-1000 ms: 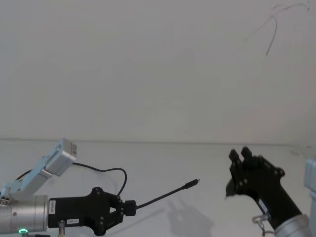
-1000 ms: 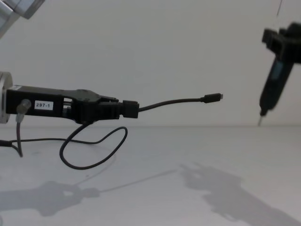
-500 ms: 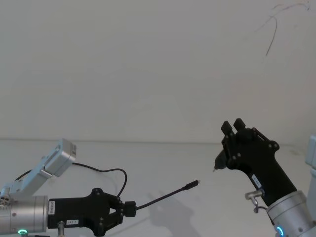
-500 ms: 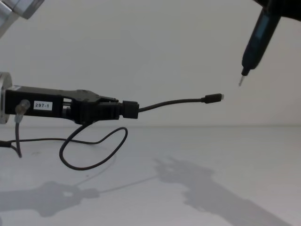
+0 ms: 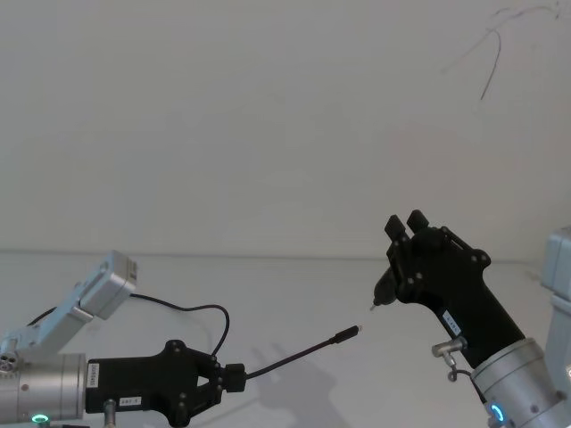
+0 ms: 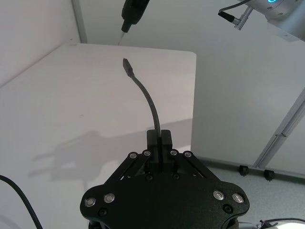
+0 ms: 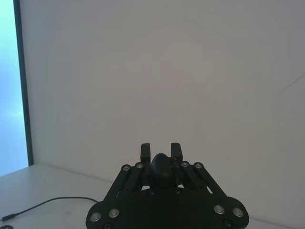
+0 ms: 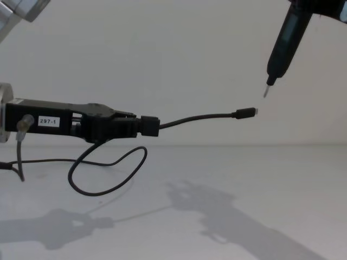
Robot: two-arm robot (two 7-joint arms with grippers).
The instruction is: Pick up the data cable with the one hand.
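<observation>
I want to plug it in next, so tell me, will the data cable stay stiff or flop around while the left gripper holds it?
Probably fairly stiff over short lengths: the data cable juts sideways from the left gripper with only a gentle bend, its plug held in mid-air. The longer run behind droops into a loop, so it likely flops there. It looks light.

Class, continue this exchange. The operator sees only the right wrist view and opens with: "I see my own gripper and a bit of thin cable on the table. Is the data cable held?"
Observer: Yes. The left gripper is shut on the data cable, a little back from its plug.
Operator: Where is the plug?
Observer: The plug sticks out in the air, above the table.
Operator: How close is my side to it?
Observer: The thin pin tip under the right gripper hangs just above the plug, not touching it.
</observation>
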